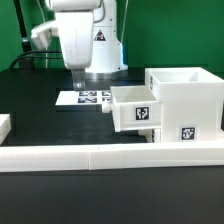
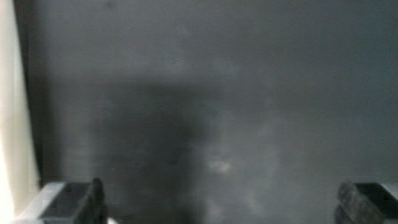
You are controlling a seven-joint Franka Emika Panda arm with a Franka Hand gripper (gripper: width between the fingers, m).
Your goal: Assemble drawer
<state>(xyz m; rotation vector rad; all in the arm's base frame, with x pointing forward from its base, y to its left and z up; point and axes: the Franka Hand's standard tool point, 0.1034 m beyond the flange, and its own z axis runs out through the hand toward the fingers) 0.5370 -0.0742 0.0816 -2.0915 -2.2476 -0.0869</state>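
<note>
In the exterior view the gripper (image 1: 92, 86) hangs above the marker board (image 1: 88, 98). The tray (image 1: 136, 108) lies at about four o'clock from it, partly pushed into the casing (image 1: 186, 100) and touching it.

In the wrist view the fingers (image 2: 75, 200) stand wide apart and hold nothing, over the dark table (image 2: 214, 100).

Black table (image 1: 40, 100) carries casing (image 1: 188, 100), tray (image 1: 134, 108), marker board (image 1: 88, 98), rail (image 1: 110, 155)
</note>
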